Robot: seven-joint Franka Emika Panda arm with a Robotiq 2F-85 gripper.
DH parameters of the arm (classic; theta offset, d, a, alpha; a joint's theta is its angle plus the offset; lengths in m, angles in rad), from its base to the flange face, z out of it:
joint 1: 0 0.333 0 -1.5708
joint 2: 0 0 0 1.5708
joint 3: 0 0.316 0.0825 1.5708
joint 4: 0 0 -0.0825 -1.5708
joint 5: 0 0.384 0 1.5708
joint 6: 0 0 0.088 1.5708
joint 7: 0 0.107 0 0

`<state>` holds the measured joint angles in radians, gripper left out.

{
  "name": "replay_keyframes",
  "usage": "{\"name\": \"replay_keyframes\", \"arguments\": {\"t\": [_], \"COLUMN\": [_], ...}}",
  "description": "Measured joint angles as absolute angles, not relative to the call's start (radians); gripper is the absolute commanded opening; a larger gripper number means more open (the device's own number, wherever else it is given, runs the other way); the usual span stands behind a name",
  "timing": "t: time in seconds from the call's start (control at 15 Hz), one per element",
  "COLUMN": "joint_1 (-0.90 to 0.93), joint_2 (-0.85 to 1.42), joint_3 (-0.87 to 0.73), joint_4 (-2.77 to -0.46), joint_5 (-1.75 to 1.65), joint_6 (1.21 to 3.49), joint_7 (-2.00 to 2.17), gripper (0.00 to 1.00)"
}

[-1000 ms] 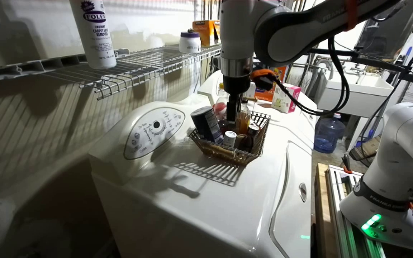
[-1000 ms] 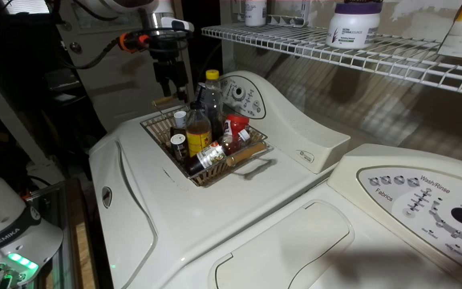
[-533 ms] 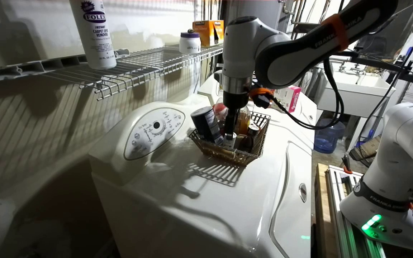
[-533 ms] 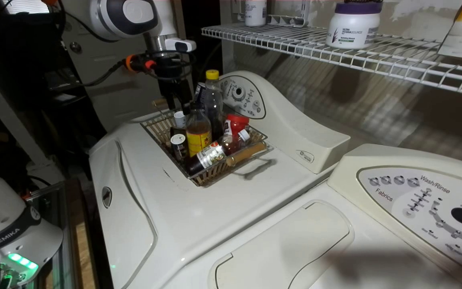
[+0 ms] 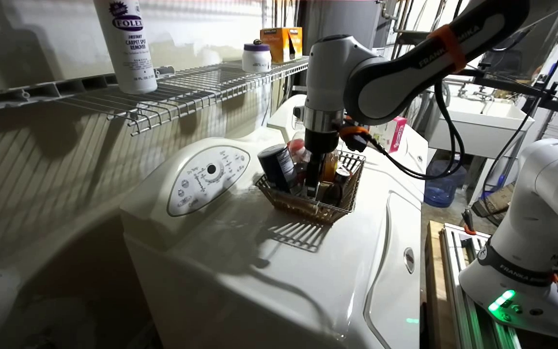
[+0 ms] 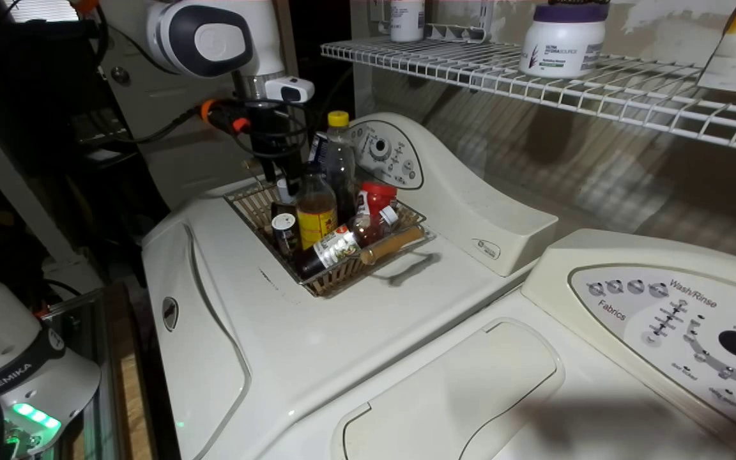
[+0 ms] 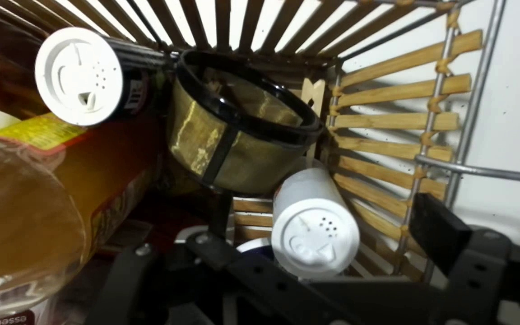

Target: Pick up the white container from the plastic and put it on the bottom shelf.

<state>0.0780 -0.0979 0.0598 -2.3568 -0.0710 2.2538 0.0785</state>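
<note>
claw: spread, pointing down into the basket, fingers either side of the white container. i see a gap on both sides in the wrist view.
white container: in the basket, lid up, just beside a slatted side and the filter cup. claw covers most of it in both exterior views.
basket: brown slats on a wire frame, standing on the white tabletop, crowded.
other basket stuff: dark shaker, with the filter cup between it and the container; yellow-labelled bottle; yellow-capped bottle upright; white-capped bottle leaning by a wooden handle; red-topped jar; dark canister tilted.
wire shelf: higher than the basket, well apart from the claw. carries purple-lidded jar, tall white bottle, orange box.
arm: bent over the basket from above, green lights lit at its base.
</note>
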Motion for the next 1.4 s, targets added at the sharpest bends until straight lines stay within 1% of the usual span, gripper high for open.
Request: {"name": "replay_keyframes", "arguments": {"t": [0.27,0.4,0.47,0.53,1.07,1.13,1.2,1.27,1.33,1.4], "joint_1": [0.074,0.073,0.072,0.072,0.072,0.072,0.072,0.072,0.072,0.072], "joint_2": [-0.098,-0.098,-0.098,-0.098,-0.097,-0.096,-0.094,-0.092,-0.090,-0.086], "joint_3": [0.054,0.054,0.054,0.054,0.054,0.054,0.054,0.054,0.054,0.054], "joint_4": [-2.355,-2.351,-2.350,-2.350,-2.328,-2.324,-2.321,-2.319,-2.317,-2.314], "joint_5": [-0.064,-0.064,-0.064,-0.064,-0.064,-0.064,-0.064,-0.064,-0.064,-0.064], "joint_6": [2.233,2.223,2.222,2.220,2.216,2.216,2.216,2.216,2.216,2.216], "joint_7": [0.078,0.078,0.078,0.078,0.078,0.078,0.078,0.077,0.077,0.075], "gripper": [1.00,0.94,0.98,1.00,1.00,0.96,0.85,0.71,0.69,0.63]}}
